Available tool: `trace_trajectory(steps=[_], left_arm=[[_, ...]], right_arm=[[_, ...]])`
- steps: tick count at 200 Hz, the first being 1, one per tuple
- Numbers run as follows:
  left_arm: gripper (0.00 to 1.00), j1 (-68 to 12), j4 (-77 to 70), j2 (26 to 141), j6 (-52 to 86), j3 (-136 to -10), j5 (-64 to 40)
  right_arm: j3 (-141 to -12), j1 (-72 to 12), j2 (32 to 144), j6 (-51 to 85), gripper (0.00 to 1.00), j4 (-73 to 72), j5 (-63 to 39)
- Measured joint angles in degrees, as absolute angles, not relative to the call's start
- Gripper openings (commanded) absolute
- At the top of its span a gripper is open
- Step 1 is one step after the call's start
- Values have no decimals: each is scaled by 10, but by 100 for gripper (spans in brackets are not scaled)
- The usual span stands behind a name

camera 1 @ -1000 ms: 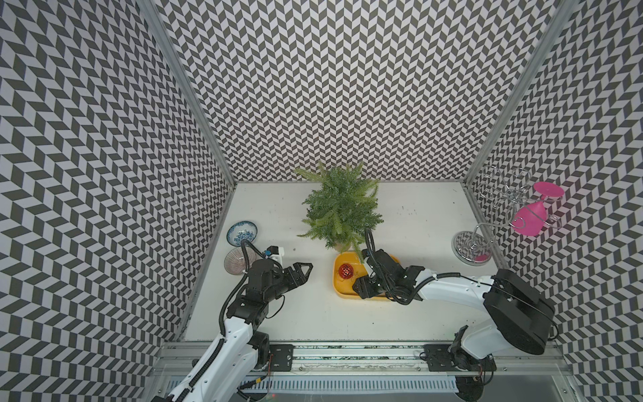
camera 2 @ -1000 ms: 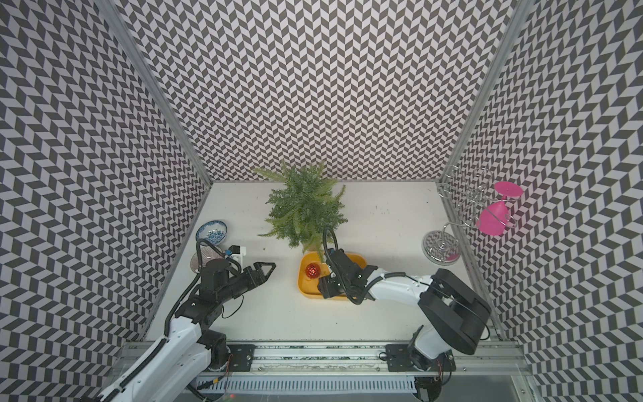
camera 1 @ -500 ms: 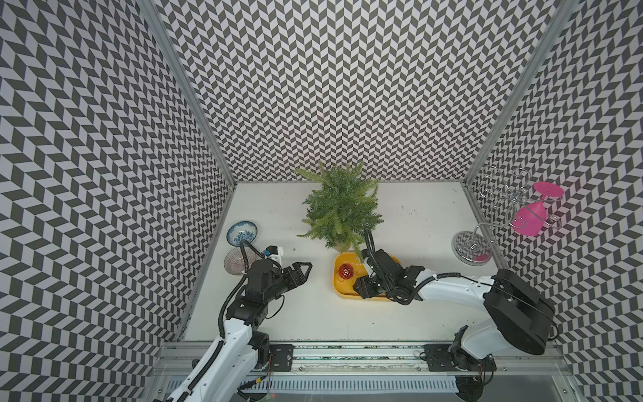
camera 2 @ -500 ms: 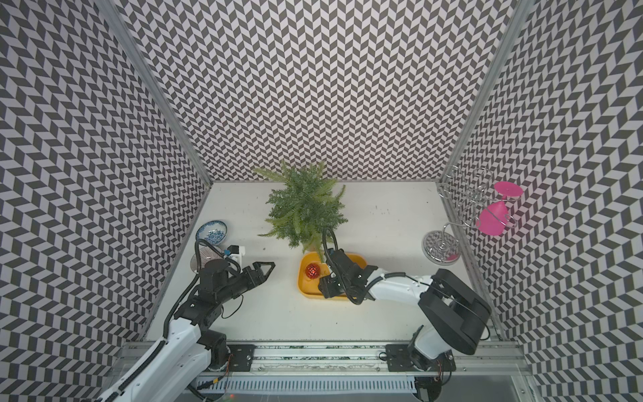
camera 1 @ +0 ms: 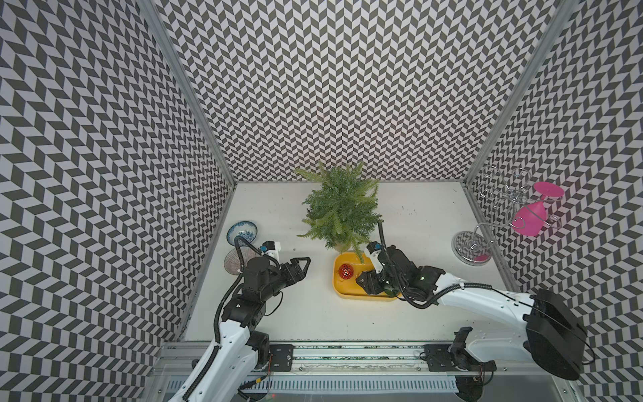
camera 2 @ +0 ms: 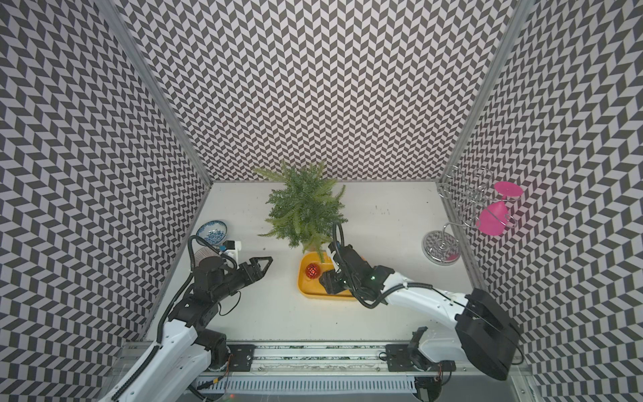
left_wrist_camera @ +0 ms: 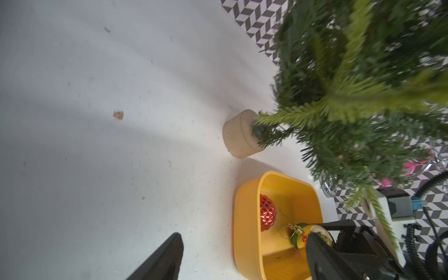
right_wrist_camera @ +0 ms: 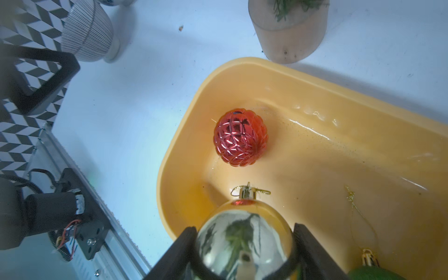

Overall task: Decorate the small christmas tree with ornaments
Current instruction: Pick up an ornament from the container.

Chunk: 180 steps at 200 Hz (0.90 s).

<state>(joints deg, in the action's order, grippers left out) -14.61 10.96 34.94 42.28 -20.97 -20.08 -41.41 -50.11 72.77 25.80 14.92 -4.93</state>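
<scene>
The small christmas tree (camera 1: 342, 212) (camera 2: 304, 212) stands mid-table on a pale base (left_wrist_camera: 240, 134) (right_wrist_camera: 288, 31), bare of ornaments. Just in front lies a yellow tray (camera 1: 336, 278) (camera 2: 300, 278). In it rests a faceted red ornament (camera 1: 346, 271) (right_wrist_camera: 240, 138), and a glittery green one (right_wrist_camera: 373, 274) sits at the tray's near end. My right gripper (right_wrist_camera: 244, 232) (camera 1: 365, 280) is raised over the tray, shut on the shiny gold ornament (right_wrist_camera: 244, 242) (left_wrist_camera: 300, 238). Left of the tray, my left gripper (camera 1: 302, 266) (left_wrist_camera: 244, 236) hangs open and holds nothing.
A blue patterned bowl (camera 1: 242, 232) and a striped bowl (camera 1: 235, 261) sit by the left wall behind my left arm. A wire glass rack (camera 1: 473, 245) at the right wall carries a pink wine glass (camera 1: 530, 215). Patterned walls close three sides.
The right gripper's jaws have closed onto the gold ornament in the tray. Both arms have risen a little, the right one with the ornament.
</scene>
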Motion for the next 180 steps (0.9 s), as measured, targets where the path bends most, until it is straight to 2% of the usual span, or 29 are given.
trace_trajectory(steps=[85, 180], left_arm=[[78, -151, 122, 334, 389, -311, -213], [67, -190, 109, 386, 359, -431, -251]], right_arm=[[-483, -501, 600, 247, 61, 198, -49], [-651, -490, 608, 218, 61, 253, -50]])
